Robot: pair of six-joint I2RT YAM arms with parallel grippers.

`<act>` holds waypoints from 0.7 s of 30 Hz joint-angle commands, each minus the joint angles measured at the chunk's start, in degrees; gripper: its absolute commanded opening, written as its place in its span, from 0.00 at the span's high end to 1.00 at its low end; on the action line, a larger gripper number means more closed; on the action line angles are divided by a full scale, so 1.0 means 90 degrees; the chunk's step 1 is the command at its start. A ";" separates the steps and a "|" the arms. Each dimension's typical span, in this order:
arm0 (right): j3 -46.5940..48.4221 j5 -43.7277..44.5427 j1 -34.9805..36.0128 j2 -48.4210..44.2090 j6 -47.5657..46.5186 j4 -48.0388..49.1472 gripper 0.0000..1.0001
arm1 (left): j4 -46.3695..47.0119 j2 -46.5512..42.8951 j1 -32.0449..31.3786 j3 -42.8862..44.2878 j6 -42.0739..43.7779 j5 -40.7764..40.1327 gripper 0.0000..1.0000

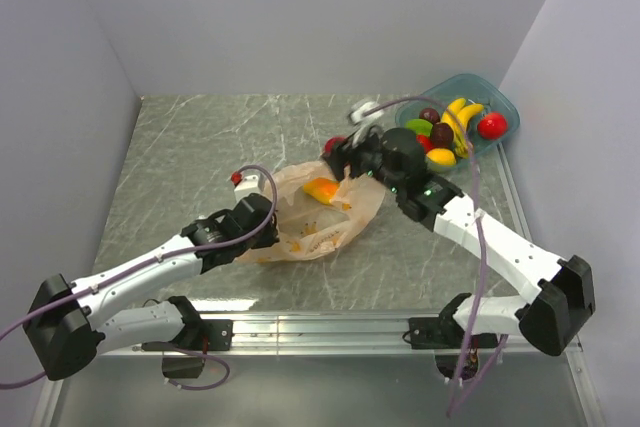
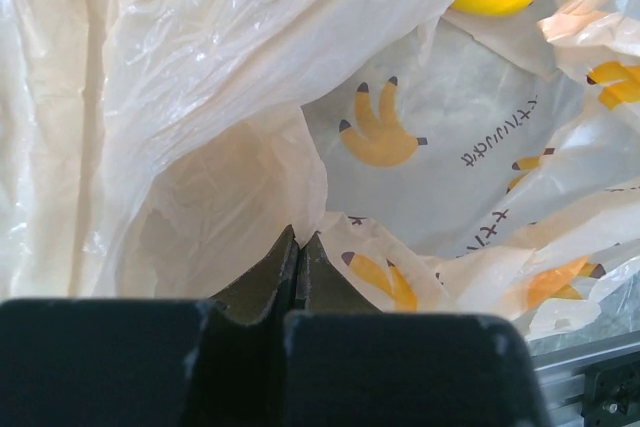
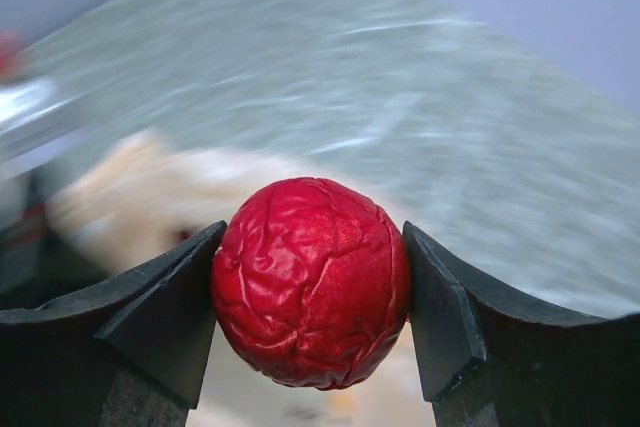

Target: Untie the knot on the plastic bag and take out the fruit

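Right gripper (image 3: 312,234) pinches wrinkled red fruit (image 3: 312,287), which may slip near the bench's back edge; left gripper (image 2: 298,247), fingers pressed together on plastic bag (image 2: 200,67), could tear it.

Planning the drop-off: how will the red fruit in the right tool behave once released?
The red fruit is near-round, so it would likely roll on the table. Its wrinkled skin probably helps the right tool grip, and it looks firm, unsquashed.

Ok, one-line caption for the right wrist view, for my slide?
Right gripper clamps a wrinkled red fruit, blurred plastic bag and marbled table beyond.
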 commanded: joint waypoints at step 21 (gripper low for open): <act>0.2806 0.3138 -0.5409 0.3986 0.3044 -0.0217 0.72 | 0.0389 -0.0823 0.0029 -0.0319 0.0106 0.0109 0.99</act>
